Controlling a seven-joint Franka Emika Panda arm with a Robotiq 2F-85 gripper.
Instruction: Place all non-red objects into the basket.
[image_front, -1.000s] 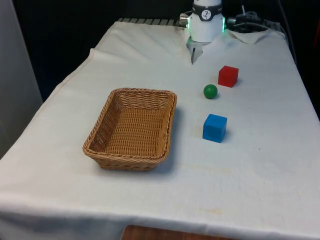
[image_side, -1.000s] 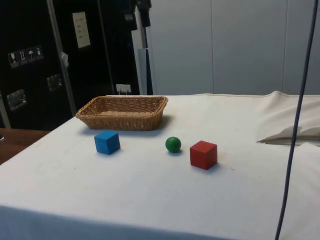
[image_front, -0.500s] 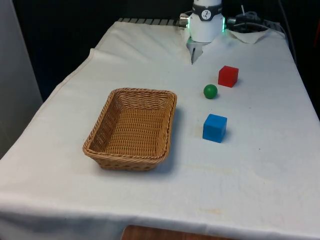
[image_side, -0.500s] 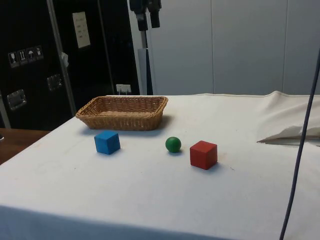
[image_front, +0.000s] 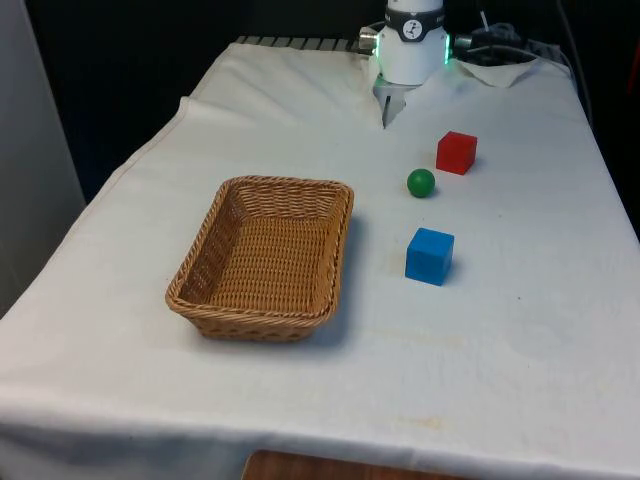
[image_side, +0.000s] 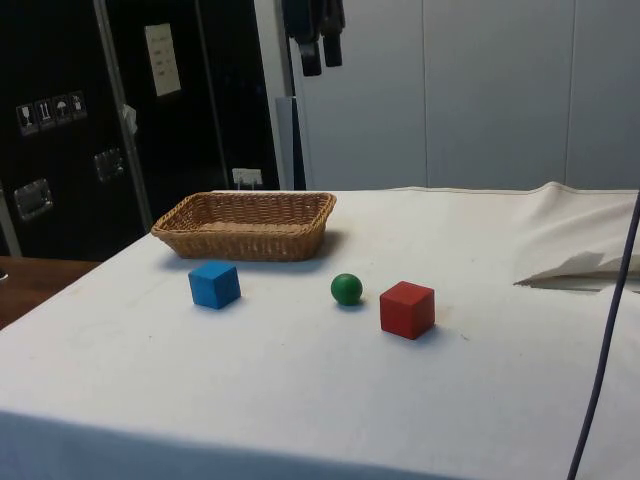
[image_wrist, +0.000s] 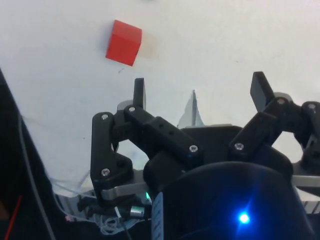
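We see the gripper (image_side: 322, 60) high above the table, fingers spread wide, holding nothing — blue cube (image_front: 430, 256), green ball (image_front: 421, 182) and red cube (image_front: 456, 152) sit outside the basket (image_front: 264, 256); no legible writing.

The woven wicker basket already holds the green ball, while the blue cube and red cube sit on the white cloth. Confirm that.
Not quite: the woven wicker basket holds nothing. The green ball sits on the white cloth, between the blue cube and red cube, as the front view shows.
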